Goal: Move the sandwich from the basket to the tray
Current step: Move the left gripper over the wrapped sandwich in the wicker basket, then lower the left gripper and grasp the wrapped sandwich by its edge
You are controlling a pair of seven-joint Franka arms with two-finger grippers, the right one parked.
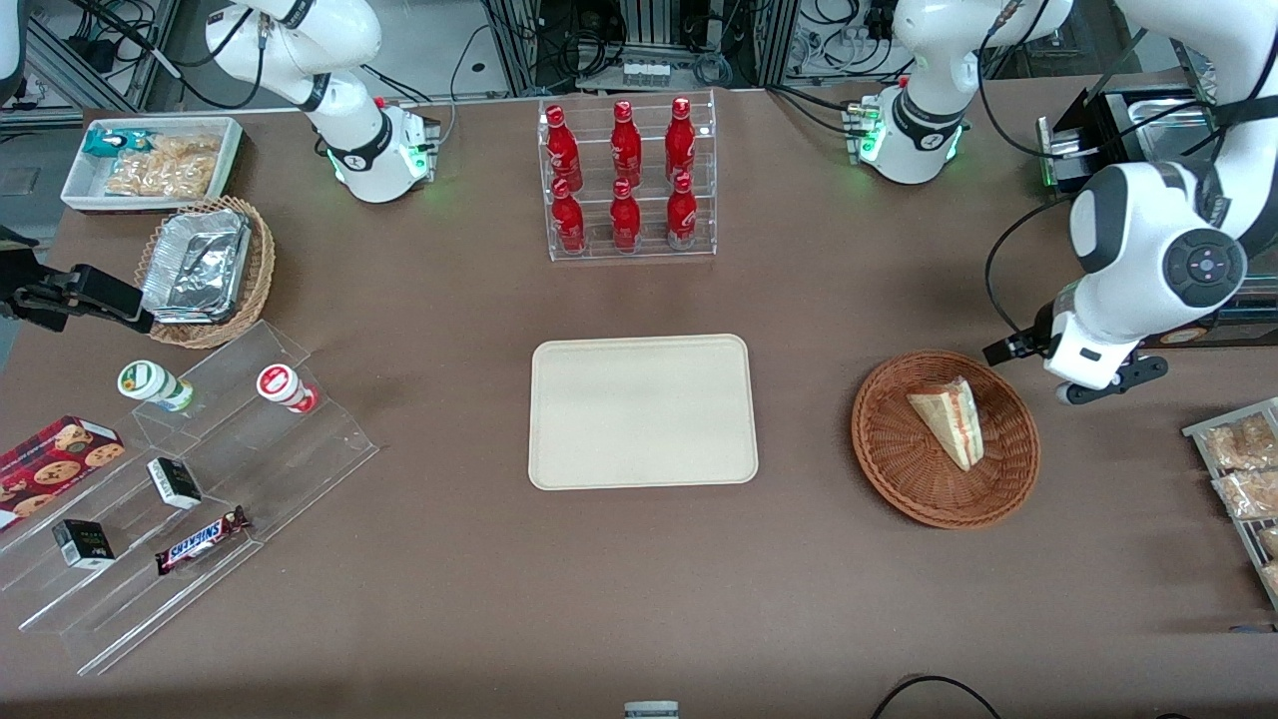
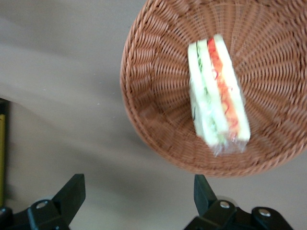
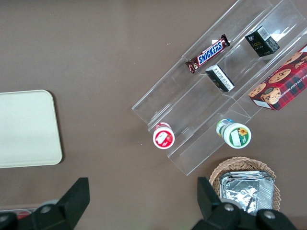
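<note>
The sandwich (image 1: pixel 949 419), a pale bread wedge with a red-pink filling stripe, lies in the round reddish-brown wicker basket (image 1: pixel 884 454) toward the working arm's end of the table. The cream-beige tray (image 1: pixel 639 411) lies flat at mid-table with nothing on it. My left gripper (image 1: pixel 1113 381) hovers just outside the basket's rim, toward the working arm's end and above the bare table. In the left wrist view the gripper (image 2: pixel 138 191) is open with only tabletop between its fingers. The sandwich (image 2: pixel 218 96) and the basket (image 2: pixel 153 96) are apart from the fingers.
A clear rack of red bottles (image 1: pixel 626 180) stands farther from the front camera than the tray. Toward the parked arm's end are a clear stepped display of snacks (image 1: pixel 190 499), a tan wicker basket of foil trays (image 1: pixel 205 270) and a white bin of packets (image 1: pixel 150 165). Snack packets (image 1: pixel 1243 469) lie beside the basket.
</note>
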